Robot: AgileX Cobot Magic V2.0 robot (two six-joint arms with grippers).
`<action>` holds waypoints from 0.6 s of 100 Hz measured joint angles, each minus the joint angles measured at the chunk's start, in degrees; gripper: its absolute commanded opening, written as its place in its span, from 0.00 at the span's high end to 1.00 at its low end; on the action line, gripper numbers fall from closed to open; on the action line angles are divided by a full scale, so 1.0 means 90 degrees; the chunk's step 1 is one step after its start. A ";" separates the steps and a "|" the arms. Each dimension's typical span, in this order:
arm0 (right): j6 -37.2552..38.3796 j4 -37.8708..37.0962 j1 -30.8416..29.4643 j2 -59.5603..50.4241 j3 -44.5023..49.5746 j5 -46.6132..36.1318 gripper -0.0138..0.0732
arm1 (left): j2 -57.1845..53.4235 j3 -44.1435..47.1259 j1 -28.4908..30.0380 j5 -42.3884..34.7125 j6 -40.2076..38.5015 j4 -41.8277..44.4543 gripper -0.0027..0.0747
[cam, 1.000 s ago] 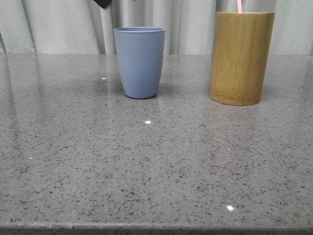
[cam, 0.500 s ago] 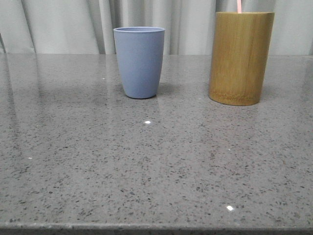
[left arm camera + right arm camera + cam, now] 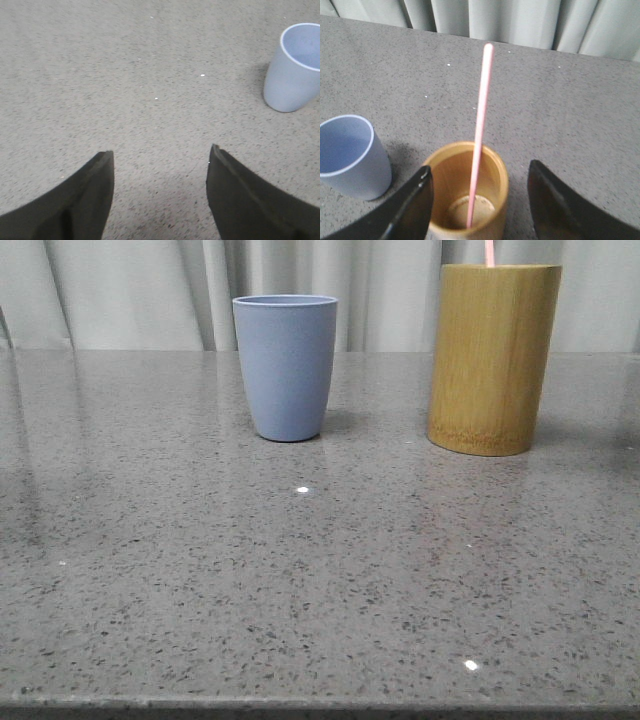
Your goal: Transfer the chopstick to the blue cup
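A pink chopstick (image 3: 480,132) stands in a tall bamboo holder (image 3: 465,192) on a grey speckled table (image 3: 300,570), its lower end resting on the holder's floor and its upper end rising well above the rim. The right gripper (image 3: 479,200) hangs directly over the holder with its two dark fingers (image 3: 405,210) spread wide, one on either side of the holder and the stick between them, touching neither and holding nothing. The blue cup (image 3: 351,156) sits upright and empty just beside the holder, off toward one finger of that gripper.

The left gripper (image 3: 160,192) is likewise spread wide and holds nothing, hovering above bare tabletop; the same blue cup (image 3: 294,67) stands well off to one side of it, beyond the reach of its fingers (image 3: 75,200).

Seen from the front, the blue cup (image 3: 285,365) and bamboo holder (image 3: 493,358) stand apart near the far edge of the table, before a pale curtain (image 3: 130,290), with only a short pink tip (image 3: 489,252) showing above the holder's rim.
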 measured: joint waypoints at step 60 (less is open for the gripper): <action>0.0000 0.0040 0.0000 0.2214 -0.1655 -0.0183 0.34 | -0.1488 0.0789 0.0000 0.0035 -0.0083 0.0131 0.45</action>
